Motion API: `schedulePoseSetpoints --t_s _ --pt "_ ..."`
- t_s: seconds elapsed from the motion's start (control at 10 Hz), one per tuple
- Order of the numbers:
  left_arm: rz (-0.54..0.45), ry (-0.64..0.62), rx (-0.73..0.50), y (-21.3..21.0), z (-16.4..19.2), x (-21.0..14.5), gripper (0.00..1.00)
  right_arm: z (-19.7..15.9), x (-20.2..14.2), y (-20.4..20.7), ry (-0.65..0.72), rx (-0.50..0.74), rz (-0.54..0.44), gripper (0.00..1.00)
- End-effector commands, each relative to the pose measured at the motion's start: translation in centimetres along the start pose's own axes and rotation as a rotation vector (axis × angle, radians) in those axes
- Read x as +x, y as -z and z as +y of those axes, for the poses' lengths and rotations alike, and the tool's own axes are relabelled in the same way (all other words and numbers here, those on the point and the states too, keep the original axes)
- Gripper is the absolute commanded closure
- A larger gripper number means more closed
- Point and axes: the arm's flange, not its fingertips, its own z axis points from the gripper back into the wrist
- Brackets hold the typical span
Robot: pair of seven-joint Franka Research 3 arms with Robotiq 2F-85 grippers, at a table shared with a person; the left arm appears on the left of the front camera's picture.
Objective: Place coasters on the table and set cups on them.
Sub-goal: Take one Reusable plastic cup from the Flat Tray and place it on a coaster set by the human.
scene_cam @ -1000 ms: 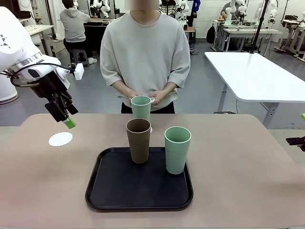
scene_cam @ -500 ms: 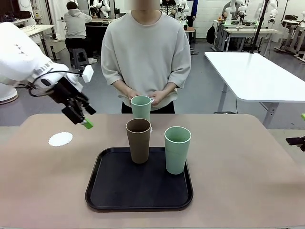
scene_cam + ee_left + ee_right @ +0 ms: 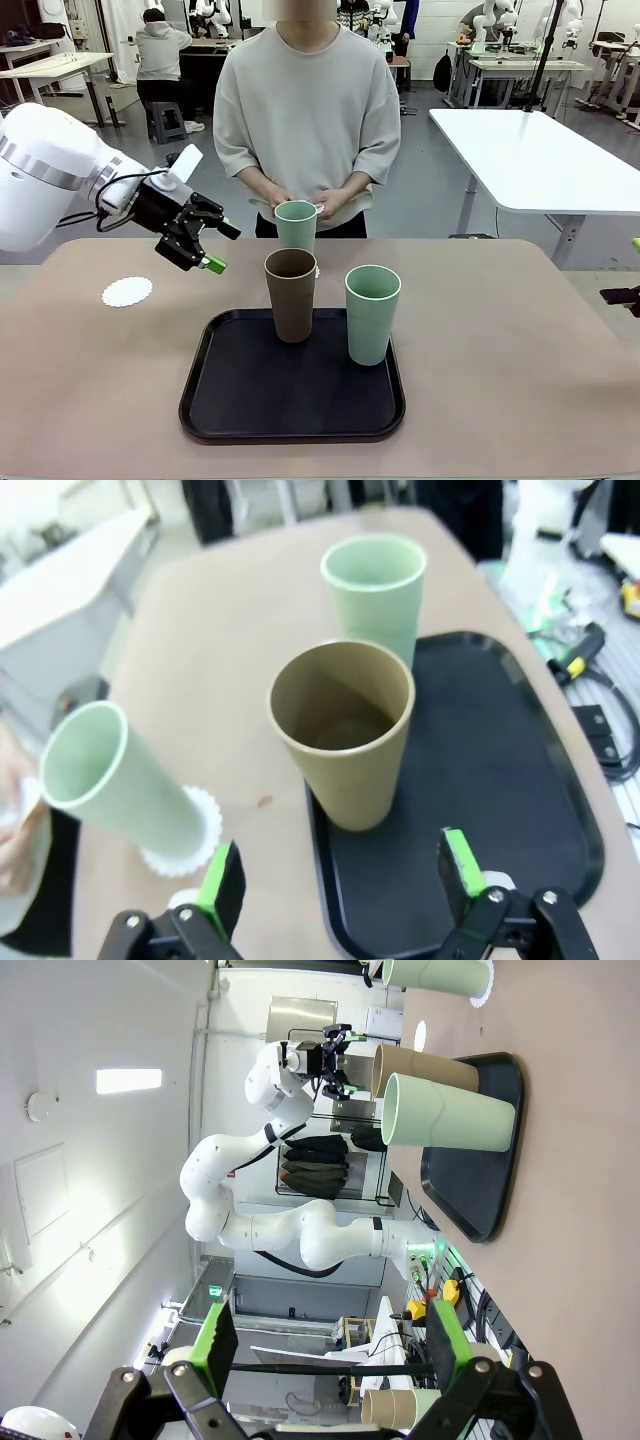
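Note:
A brown cup [image 3: 291, 295] and a mint cup [image 3: 372, 313] stand upright on the black tray [image 3: 230, 400]. A second mint cup [image 3: 296, 225] stands past the tray, in front of the person, on a coaster [image 3: 188, 842]. Another coaster [image 3: 127, 292] lies bare on the table [image 3: 500, 370] at the left. My left gripper [image 3: 214, 248] hovers open above the table, left of the brown cup [image 3: 345, 730] and pointing at it, nothing between its fingers [image 3: 222, 885]. My right gripper [image 3: 330, 1345] is open and empty at the table's right side, far from the cups.
The person stands at the far edge with both hands [image 3: 335, 205] held just behind the far mint cup, something small and white between the fingers. A white-topped table [image 3: 530, 150] stands behind on the right. Bare table lies left and right of the tray.
My left gripper has swung right from above the bare coaster toward the brown cup, turning from pointing down to pointing sideways. Cups, coasters and the person's hands have not moved.

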Motion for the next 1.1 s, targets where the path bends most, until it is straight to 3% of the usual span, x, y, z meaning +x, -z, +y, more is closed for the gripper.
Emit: schedulePoseSetpoints --t_s 0.0,0.3,0.6,1.0 --pt "-0.090 0.003 -0.007 0.1 -0.5 -1.9 0.00 0.2 0.1 0.0 -0.006 0.012 -0.001 0.00" --pt "-0.150 -0.068 0.024 1.4 -2.0 -3.6 0.00 0.2 0.1 0.0 -0.006 0.012 -0.001 0.00" --pt "-0.106 -0.185 0.099 3.3 -2.7 -5.1 0.00 0.2 0.1 0.0 -0.006 0.012 -0.001 0.00" --pt "-0.021 -0.205 -0.009 3.6 -3.0 -5.0 0.00 0.2 0.1 0.0 -0.006 0.012 -0.001 0.00"
